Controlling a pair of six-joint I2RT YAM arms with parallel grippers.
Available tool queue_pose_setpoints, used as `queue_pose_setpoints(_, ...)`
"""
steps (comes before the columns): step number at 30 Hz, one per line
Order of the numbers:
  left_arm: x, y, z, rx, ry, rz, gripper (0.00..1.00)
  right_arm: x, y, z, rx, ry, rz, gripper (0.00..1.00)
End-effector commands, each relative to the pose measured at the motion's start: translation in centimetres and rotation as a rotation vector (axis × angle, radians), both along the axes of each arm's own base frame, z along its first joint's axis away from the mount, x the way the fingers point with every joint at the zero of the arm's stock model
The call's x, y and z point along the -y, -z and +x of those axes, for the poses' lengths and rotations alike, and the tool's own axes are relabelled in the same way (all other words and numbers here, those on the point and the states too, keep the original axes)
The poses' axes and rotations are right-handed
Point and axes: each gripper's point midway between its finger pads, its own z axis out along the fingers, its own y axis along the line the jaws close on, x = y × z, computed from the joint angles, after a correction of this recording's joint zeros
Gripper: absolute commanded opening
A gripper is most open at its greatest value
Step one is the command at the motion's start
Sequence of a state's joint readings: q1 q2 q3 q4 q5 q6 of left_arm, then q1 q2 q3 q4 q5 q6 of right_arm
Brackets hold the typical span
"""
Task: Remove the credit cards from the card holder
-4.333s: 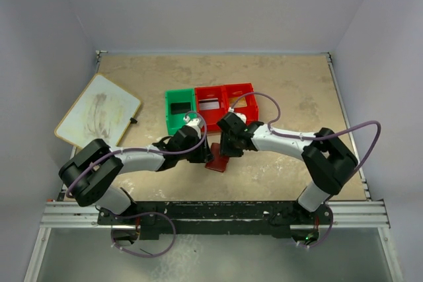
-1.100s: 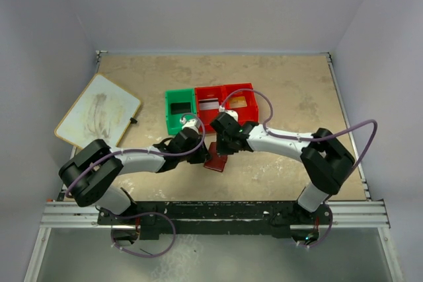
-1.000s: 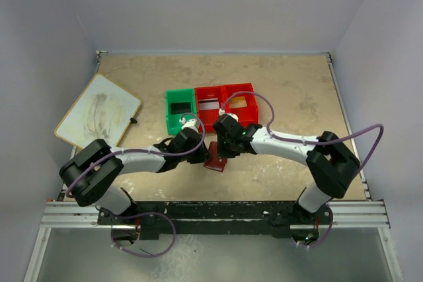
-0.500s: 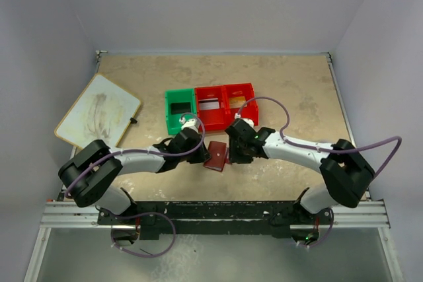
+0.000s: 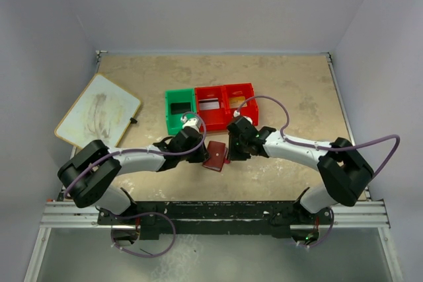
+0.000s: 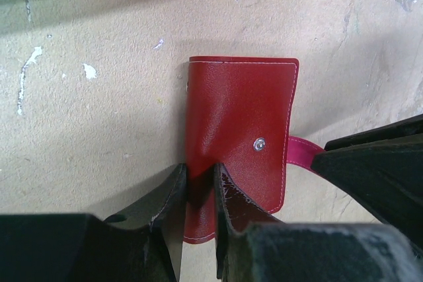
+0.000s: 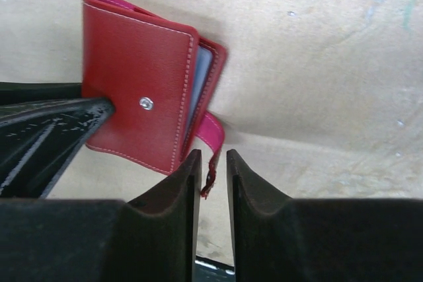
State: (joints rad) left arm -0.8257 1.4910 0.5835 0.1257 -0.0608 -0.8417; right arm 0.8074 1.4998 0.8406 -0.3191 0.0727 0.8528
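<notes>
Card holder [image 5: 215, 155], dark red, lies on the table [image 5: 297, 84] about mid-width and toward the near edge, just in front of the bin [image 5: 169, 122] but not touching it. It is folded shut with its snap stud [image 6: 259, 142] facing up. In the right wrist view the cover gapes a little along one edge, and a pale blue sleeve [image 7: 200, 76] shows inside. Left gripper [image 6: 198, 177] is clenched on the holder, its two fingers pinching a strip of the cover at one corner. Right gripper [image 7: 213, 160] sits at the opposite side with its jaws a narrow gap apart. The frayed end of the pink-red tab [image 7: 211, 133] hangs in that gap against one finger and is not squeezed from both sides, so it is not gripped. The two grippers face each other across the holder, close together. Bin toward the far edge has three compartments, each with a card in it. The black card [image 5: 178, 107] is in the green compartment, the silver-grey card [image 5: 210, 105] in the middle red one and the gold-brown card [image 5: 236, 102] in the right red one. The right arm's cable [image 5: 268, 100] arcs over that right compartment. White board [image 5: 98, 110] lies tilted by the left edge of the table, well apart from the holder.
</notes>
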Motion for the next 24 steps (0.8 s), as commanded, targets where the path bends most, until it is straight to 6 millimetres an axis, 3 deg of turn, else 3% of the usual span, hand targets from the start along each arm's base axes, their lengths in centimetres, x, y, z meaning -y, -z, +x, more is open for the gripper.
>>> queue_pose_setpoints(1, -3.2, 2.0, -0.8, -0.025, -0.004, 0.156, 0.00, -1.5, 0.0, 0.3, 0.015, -0.031, 0.076, 0.20)
queue_pose_setpoints(7, -2.9, 1.0, -0.4, -0.008, -0.005, 0.136, 0.06, -1.4, 0.7, -0.1, -0.013, -0.006, 0.080, 0.17)
queue_pose_setpoints(13, -2.5, -0.2, 0.1, 0.015, -0.008, 0.121, 0.09, -1.1, -0.1, -0.1, 0.015, 0.009, 0.097, 0.01)
queue_pose_setpoints(24, -3.6, -4.5, 1.1, 0.138, -0.089, 0.064, 0.29, -2.0, -4.0, 1.3, 0.133, -0.079, 0.140, 0.00)
